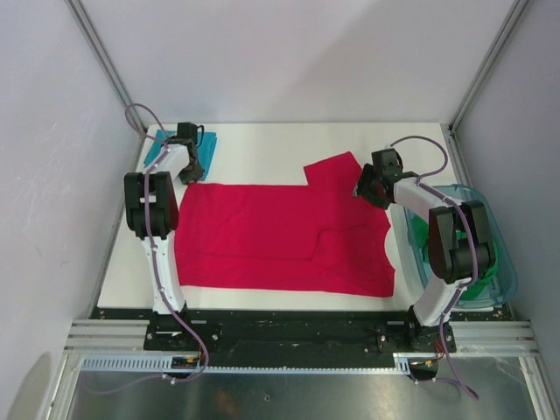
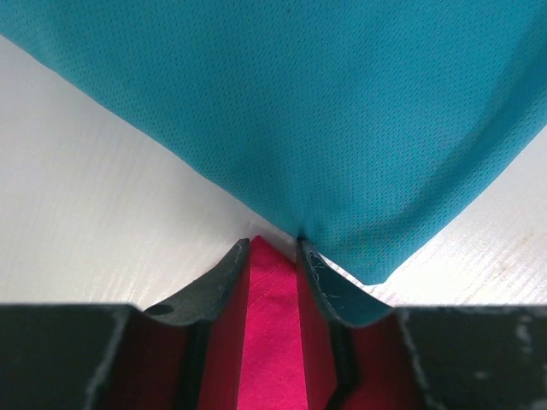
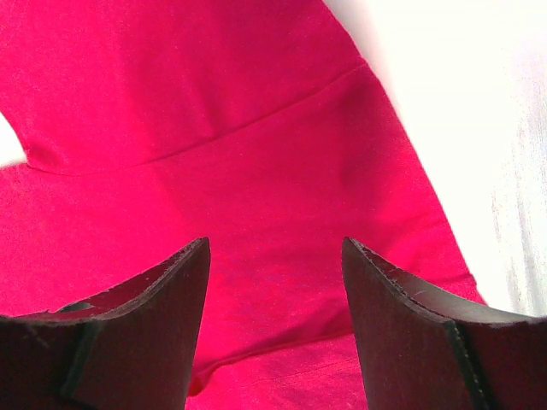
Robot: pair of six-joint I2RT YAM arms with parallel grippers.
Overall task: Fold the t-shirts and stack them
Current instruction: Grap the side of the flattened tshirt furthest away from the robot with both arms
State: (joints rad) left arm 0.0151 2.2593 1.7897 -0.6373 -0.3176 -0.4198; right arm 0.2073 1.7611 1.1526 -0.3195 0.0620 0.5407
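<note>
A crimson-red t-shirt (image 1: 280, 236) lies spread flat across the white table (image 1: 262, 149). My left gripper (image 1: 188, 172) is at its far left corner, with the jaws nearly together on a strip of red cloth (image 2: 273, 342); in the left wrist view the gripper (image 2: 273, 244) is right against the teal-blue t-shirt (image 2: 342, 102). That teal shirt (image 1: 208, 144) lies at the far left. My right gripper (image 1: 367, 188) is open and empty just above the red shirt's far sleeve (image 3: 214, 85); it also shows in the right wrist view (image 3: 275, 248). A bright green t-shirt (image 1: 422, 229) lies in the tub.
A see-through blue-green plastic tub (image 1: 503, 262) stands at the table's right edge beside the right arm. Metal frame posts rise at the far corners. Bare white table shows beyond the red shirt at the back and along the front edge.
</note>
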